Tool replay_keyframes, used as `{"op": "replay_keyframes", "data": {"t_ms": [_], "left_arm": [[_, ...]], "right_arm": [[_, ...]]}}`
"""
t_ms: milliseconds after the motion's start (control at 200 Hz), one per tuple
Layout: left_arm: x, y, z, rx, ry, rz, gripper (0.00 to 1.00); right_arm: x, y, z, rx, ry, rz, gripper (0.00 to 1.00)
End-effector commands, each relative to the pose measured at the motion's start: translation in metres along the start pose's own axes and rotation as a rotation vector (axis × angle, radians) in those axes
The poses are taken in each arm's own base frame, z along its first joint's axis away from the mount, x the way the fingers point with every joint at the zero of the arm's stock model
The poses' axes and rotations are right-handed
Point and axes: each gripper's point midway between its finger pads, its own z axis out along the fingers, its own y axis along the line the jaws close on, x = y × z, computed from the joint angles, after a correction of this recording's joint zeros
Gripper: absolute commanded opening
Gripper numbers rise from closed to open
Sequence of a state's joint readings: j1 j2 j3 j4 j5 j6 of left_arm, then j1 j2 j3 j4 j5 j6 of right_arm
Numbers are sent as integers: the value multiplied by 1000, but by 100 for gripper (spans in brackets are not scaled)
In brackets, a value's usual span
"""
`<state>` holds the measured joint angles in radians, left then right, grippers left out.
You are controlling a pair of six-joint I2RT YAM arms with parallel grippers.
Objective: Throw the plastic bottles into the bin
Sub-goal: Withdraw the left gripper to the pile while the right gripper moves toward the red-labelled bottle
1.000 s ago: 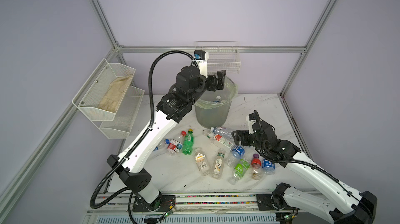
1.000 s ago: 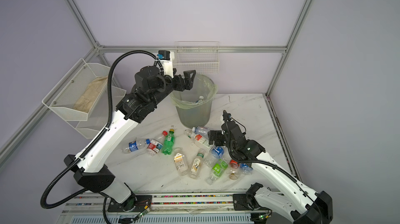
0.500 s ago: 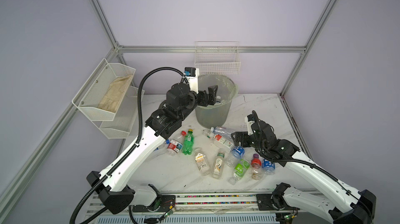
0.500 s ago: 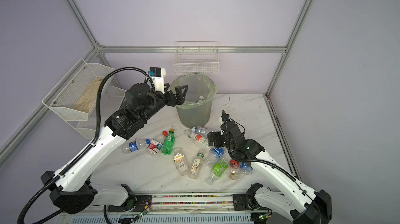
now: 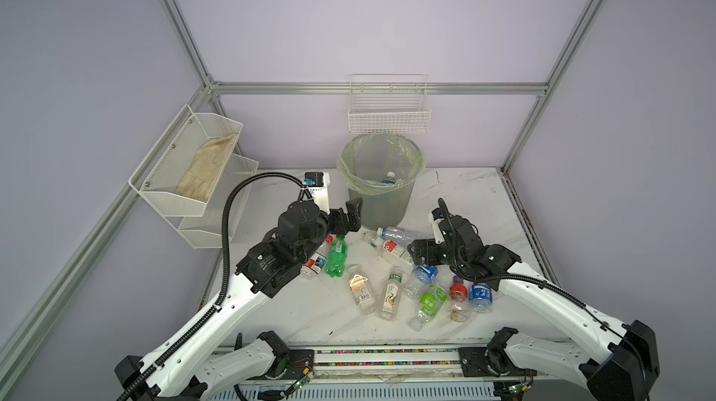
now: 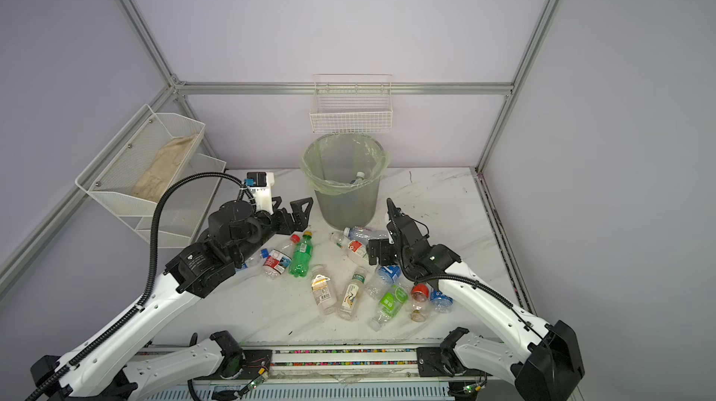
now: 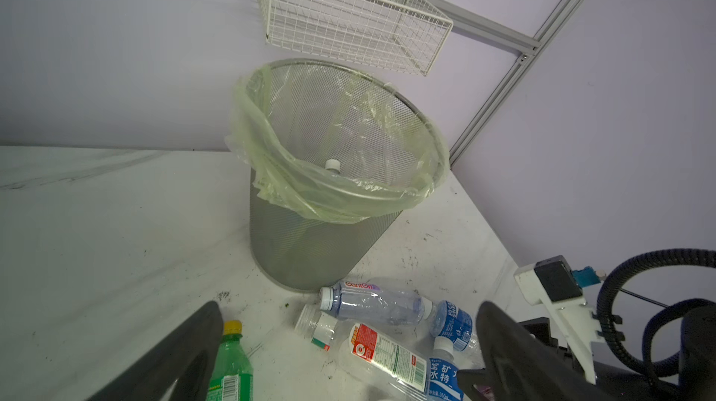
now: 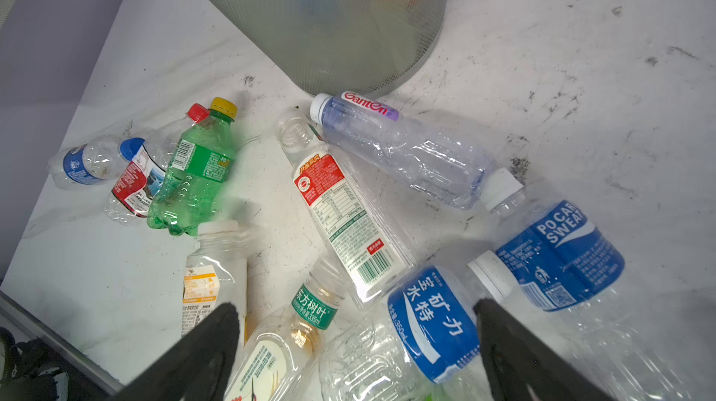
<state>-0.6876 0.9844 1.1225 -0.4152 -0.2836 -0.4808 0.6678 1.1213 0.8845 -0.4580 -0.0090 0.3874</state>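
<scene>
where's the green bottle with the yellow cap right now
In both top views the green bottle lies flat left of centre, right beside a red-labelled bottle, its yellow cap near the open left gripper, in front of the bin.

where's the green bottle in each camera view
In a top view: green bottle lies in the pile's left part, in front of the bin.
In a top view: same spot.
Left wrist: only its yellow-capped upper half shows, at the frame's edge.
Right wrist: beside the red-label bottle.
Shared landmark: the bin.

Robotics lab test cell: aluminium frame [image 5: 372, 88], lilac panels [image 5: 348, 11], robot arms [image 5: 217, 313] at a marble-look table [image 5: 310, 313].
</scene>
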Motion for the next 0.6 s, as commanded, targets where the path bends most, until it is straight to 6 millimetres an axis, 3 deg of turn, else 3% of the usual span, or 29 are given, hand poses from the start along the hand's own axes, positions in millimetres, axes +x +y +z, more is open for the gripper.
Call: {"op": "replay_keyframes", "data": {"t_ms": [0, 315, 595], "left_arm": [[22, 21, -10, -57, 22, -27, 100], [101, 58, -21, -110, 140, -158, 100], [151, 66, -20, -89, 233, -276, 98]], "right_arm": [[-6, 6, 1, -24, -16, -5, 97], [10, 3, 24, -20, 35, -9, 95], [19, 8, 46, -4, 81, -44, 93]]}}
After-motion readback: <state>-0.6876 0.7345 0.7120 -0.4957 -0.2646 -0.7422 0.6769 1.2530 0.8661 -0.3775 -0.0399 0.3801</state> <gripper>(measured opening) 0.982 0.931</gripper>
